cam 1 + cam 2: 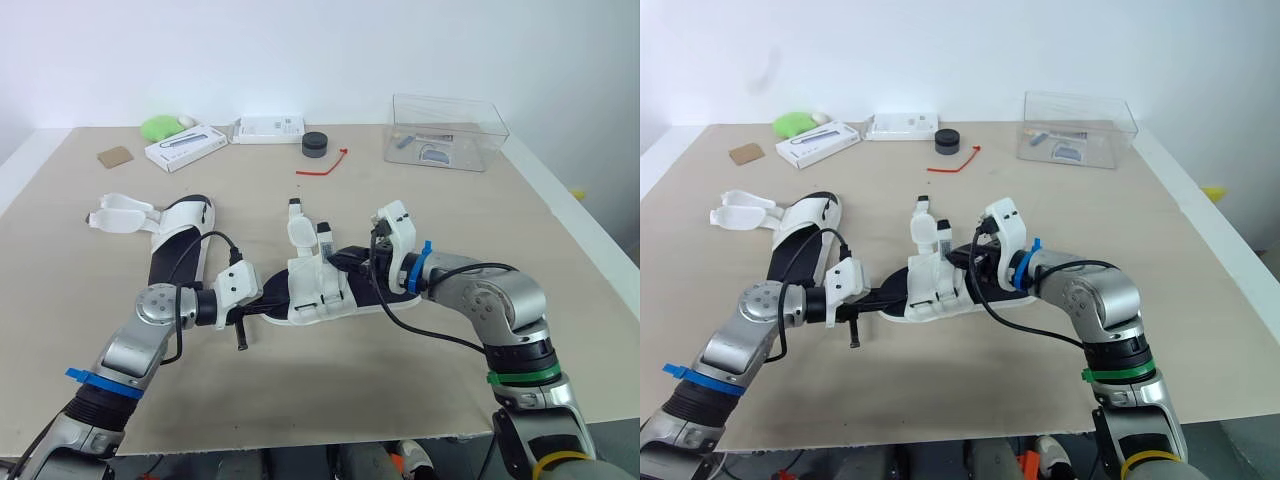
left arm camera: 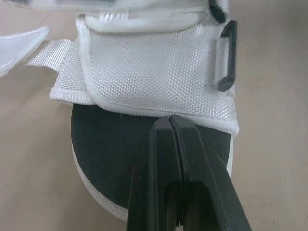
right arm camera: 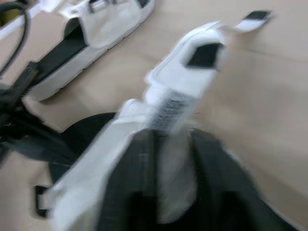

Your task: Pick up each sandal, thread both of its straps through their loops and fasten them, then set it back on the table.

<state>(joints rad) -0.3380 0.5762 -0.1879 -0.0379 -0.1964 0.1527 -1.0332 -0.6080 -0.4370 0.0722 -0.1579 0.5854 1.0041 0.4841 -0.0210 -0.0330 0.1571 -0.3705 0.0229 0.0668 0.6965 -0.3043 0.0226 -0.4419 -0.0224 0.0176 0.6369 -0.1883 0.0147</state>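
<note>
white woven strap (image 2: 154, 67), black textured sole (image 2: 106, 144), beige table (image 1: 400, 390)

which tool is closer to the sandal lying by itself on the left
Left. The left tool sits at the end of the middle sandal, beside the lone sandal. The right tool is open at a strap farther across the middle sandal.
</note>
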